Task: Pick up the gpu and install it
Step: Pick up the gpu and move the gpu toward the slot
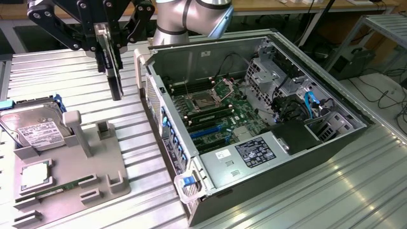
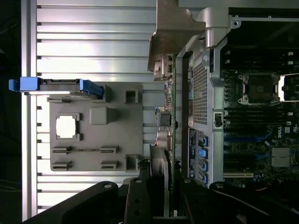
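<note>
gpu (image 1: 116, 83) | clamped upright in gripper (image 1: 109, 45) | just beside open computer case (image 1: 190, 52)

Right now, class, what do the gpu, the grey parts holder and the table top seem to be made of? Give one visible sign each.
The gpu: dark matte circuit board with a pale bracket, probably steel by its dull sheen. The grey parts holder: likely matte plastic, being uniform with no glare. The table top: ribbed bare metal, likely aluminium, given its bright streaky reflections.

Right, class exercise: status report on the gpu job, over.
End effector shut on gpu. Card upright above table, beside open case, not yet in. Nothing between them.
</note>
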`<state>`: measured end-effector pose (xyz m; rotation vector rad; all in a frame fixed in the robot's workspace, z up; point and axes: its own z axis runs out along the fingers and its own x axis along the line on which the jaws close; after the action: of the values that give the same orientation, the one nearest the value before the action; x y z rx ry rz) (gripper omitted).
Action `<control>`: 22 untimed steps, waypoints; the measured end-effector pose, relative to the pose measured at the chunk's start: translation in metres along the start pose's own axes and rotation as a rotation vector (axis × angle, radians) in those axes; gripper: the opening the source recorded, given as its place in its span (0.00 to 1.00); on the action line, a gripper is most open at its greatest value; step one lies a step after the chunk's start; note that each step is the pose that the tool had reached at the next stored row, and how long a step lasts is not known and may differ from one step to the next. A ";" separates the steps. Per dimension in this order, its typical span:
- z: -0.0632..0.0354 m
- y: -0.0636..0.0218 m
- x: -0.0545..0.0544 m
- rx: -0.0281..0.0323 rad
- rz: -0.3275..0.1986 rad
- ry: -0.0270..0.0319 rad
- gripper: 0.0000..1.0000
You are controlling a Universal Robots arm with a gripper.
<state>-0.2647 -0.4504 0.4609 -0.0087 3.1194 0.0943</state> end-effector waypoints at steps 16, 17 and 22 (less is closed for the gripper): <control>0.0004 -0.0001 -0.017 0.0000 0.000 0.0001 0.28; 0.0005 -0.0001 -0.017 0.0000 0.000 0.0001 0.28; 0.0007 -0.0002 -0.021 0.0000 0.000 0.0000 0.28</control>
<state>-0.2434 -0.4504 0.4606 -0.0087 3.1194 0.0944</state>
